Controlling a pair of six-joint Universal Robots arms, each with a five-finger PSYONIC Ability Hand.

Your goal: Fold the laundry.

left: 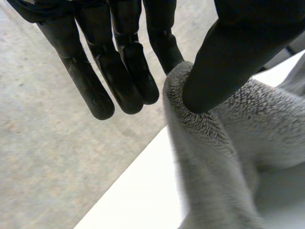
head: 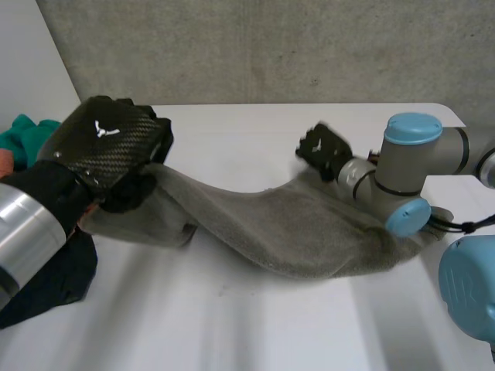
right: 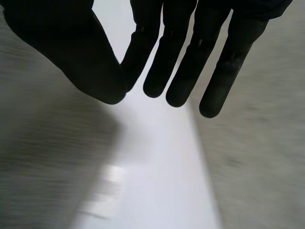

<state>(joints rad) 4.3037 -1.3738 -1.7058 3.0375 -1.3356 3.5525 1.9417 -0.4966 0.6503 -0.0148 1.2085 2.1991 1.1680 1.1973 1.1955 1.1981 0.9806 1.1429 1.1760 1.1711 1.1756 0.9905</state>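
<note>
table (head: pixel 255 325): white, rounded far corner
middle: grey towel (head: pixel 309 232) stretched across (pretty fluffy)
left edge: dark cloth (head: pixel 54 278), teal cloth (head: pixel 27 135) behind it

Bright, even light from above fills the head view; the white counter (head: pixel 255 332) looks pale, and the grey towel (head: pixel 309 232) throws only a soft shadow along its 6 o'clock edge. In the right wrist view the right hand (right: pixel 62 43) is a near-black silhouette against the glaring white counter.
</note>
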